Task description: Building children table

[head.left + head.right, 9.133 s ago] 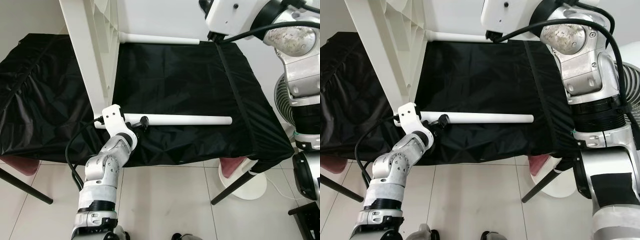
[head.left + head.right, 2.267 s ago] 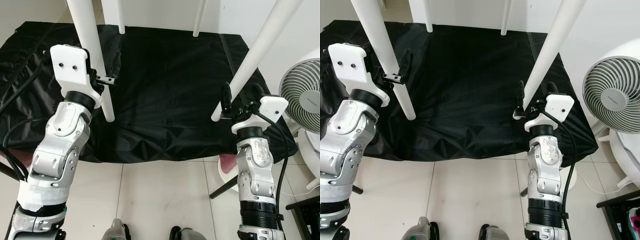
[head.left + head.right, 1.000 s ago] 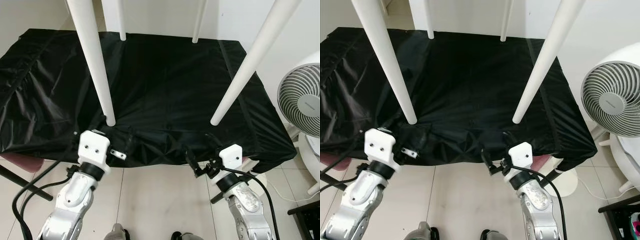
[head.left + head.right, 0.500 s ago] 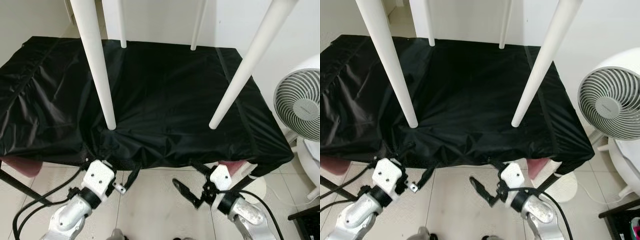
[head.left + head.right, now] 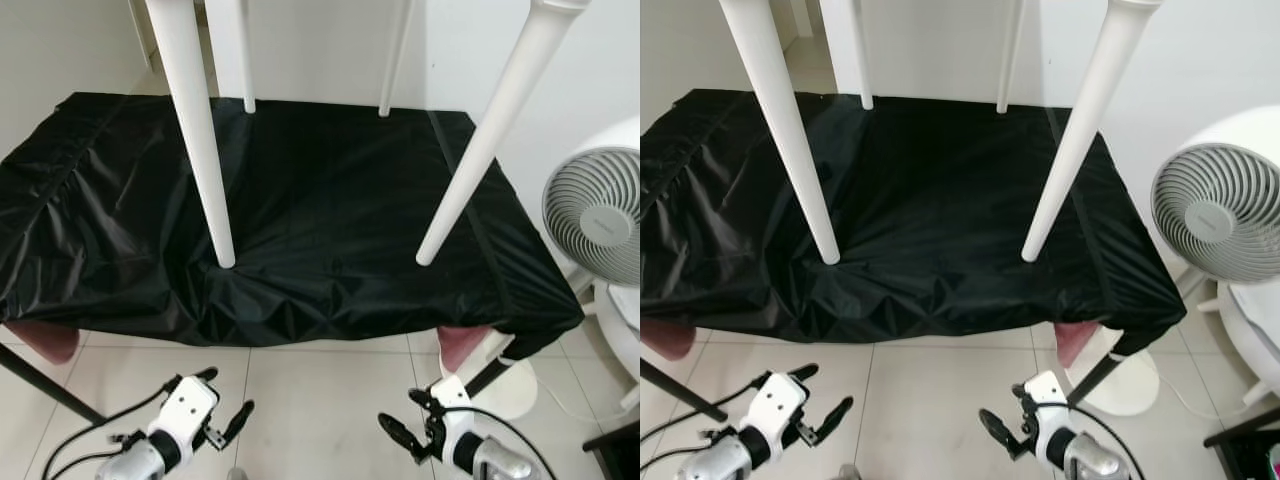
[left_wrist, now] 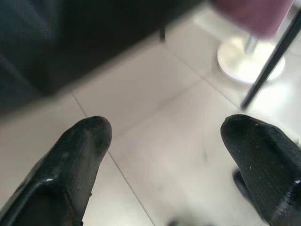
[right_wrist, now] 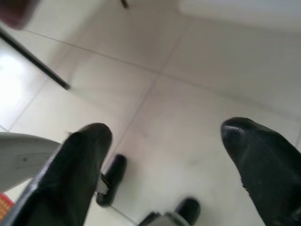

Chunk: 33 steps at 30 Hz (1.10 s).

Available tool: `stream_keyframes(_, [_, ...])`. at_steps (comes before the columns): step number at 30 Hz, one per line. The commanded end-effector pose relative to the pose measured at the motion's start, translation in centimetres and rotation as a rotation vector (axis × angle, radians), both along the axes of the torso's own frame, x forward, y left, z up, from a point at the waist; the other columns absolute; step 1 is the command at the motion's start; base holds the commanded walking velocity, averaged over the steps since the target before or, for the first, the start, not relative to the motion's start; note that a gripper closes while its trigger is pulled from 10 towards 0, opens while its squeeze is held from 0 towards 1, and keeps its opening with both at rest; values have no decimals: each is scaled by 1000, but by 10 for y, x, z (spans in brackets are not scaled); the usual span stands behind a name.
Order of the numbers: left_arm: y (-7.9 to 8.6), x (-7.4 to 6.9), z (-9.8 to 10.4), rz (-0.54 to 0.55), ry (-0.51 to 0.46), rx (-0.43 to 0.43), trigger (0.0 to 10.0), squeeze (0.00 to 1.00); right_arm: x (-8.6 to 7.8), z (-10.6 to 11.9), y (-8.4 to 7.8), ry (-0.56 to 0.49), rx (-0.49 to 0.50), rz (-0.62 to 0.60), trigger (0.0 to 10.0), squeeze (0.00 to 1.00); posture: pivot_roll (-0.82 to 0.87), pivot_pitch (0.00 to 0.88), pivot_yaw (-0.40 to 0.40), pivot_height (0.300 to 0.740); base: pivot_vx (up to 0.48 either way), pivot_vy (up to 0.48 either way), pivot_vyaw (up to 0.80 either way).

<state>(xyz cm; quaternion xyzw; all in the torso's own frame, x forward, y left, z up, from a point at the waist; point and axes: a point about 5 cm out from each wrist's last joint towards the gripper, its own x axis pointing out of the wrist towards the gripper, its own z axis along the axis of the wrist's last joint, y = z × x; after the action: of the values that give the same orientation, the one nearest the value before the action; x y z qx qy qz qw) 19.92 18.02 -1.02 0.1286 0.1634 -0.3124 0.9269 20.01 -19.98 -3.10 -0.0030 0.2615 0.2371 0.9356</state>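
The white children's table stands on the black cloth-covered work table (image 5: 330, 200). Its two near legs (image 5: 200, 140) (image 5: 480, 150) rest on the cloth, and two thinner far legs (image 5: 245, 60) (image 5: 393, 60) stand at the back. My left gripper (image 5: 222, 396) hangs low in front of the work table, over the tiled floor, open and holding nothing. My right gripper (image 5: 407, 418) hangs low on the other side, also open. In the wrist views, the left fingertips (image 6: 80, 141) and right fingertips (image 7: 84, 146) are spread wide over bare tiles.
A white fan (image 5: 600, 220) stands at the right. A black metal frame leg (image 5: 40, 385) slants down at the left. Pink pads (image 5: 45, 340) (image 5: 462, 345) show under the cloth's front edge.
Both arms have dropped from the front edge of the cloth down towards the floor. The white table has stayed put on its legs.
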Motion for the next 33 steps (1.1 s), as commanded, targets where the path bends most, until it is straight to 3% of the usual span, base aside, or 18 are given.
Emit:
stream_keyframes(1, [6, -9, -20, 55, 84, 60, 10000, 0, -9, -12, -8, 62, -25, -82, 10000, 0, 111, 35, 12, 740, 0, 0, 0])
stream_keyframes(5, [7, -10, -25, 73, 107, 69, 10000, 0, -10, -16, -9, 77, -39, -103, 10000, 0, 108, 36, 13, 740, 0, 0, 0])
stream_keyframes(7, [8, -11, -40, 152, 197, 110, 10000, 0, -12, -24, -12, 117, -83, -195, 10000, 0, 108, 35, 8, 740, 0, 0, 0])
stream_keyframes(13, [8, -16, -56, 211, 288, 191, 10000, 0, -14, -34, -14, 168, -157, -304, 10000, 0, 103, 34, 6, 740, 0, 0, 0])
stream_keyframes(21, [6, -29, -72, 296, 413, 269, 10000, 0, -23, -48, -2, 273, -246, -329, 10000, 0, 107, 34, 2, 740, 0, 0, 0])
stream_keyframes(28, [9, -35, -78, 443, 479, 276, 10000, 0, -39, -58, 2, 357, -260, -372, 10000, 0, 121, 12, 0, 740, 0, 0, 0])
stream_keyframes(33, [1, -35, -81, 467, 498, 293, 10000, 0, -49, -64, 10, 406, -271, -350, 10000, 0, 124, 0, -1, 740, 0, 0, 0])
